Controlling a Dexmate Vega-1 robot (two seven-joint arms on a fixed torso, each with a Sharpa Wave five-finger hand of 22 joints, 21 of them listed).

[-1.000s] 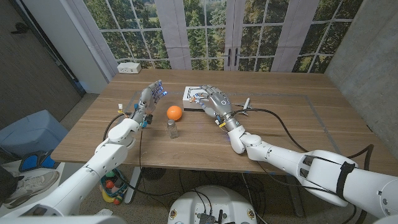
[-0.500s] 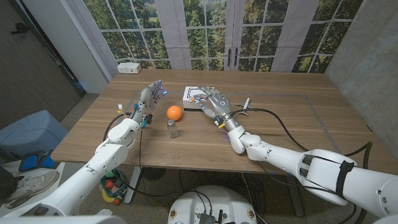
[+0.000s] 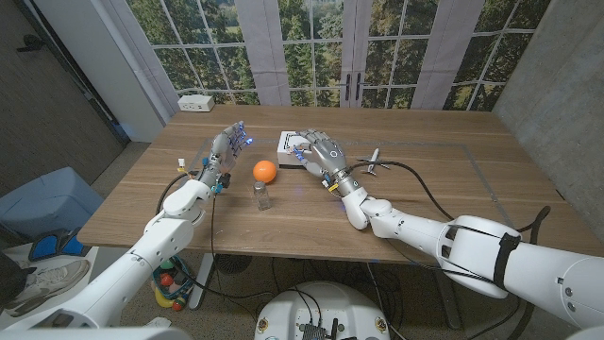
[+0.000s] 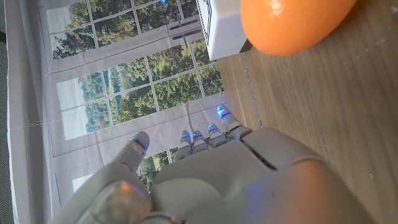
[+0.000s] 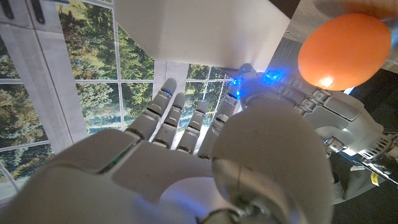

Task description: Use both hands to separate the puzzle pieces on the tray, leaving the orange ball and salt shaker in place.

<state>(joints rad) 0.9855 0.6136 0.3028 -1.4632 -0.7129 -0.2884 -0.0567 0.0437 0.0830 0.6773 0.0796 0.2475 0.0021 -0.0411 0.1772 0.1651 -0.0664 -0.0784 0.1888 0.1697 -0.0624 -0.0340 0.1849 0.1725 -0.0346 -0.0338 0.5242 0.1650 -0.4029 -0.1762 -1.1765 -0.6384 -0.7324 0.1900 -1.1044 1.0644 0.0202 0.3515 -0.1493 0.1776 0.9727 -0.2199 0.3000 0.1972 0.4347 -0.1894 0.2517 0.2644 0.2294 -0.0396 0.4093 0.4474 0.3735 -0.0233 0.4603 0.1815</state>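
From the head camera we see the white tray [image 3: 291, 144] at the middle of the wooden table [image 3: 453, 189], with our right hand [image 3: 319, 151] over its near right part, fingers loosely apart; we cannot tell whether they touch a puzzle piece. Our left hand [image 3: 225, 151] hangs well left of the tray, fingers apart, holding nothing. The orange ball [image 3: 265, 171] and the salt shaker [image 3: 261, 195] stand between the two hands, nearer to us than the tray.

Through the left wrist camera the left hand's fingers [image 4: 205, 138] reach out side by side with nothing between them; the ball [image 4: 289, 25] and a tray corner [image 4: 222, 28] lie ahead.

Through the right wrist camera the right hand's fingers [image 5: 180, 121] point at the tray wall [image 5: 205, 31], slightly apart, gripping nothing we can see; the ball [image 5: 344, 52] is beyond.

We judge the reach is under way, no pieces parted yet. Next the left hand should come in over the tray's far left edge, where open table gives room, passing behind the ball and shaker.
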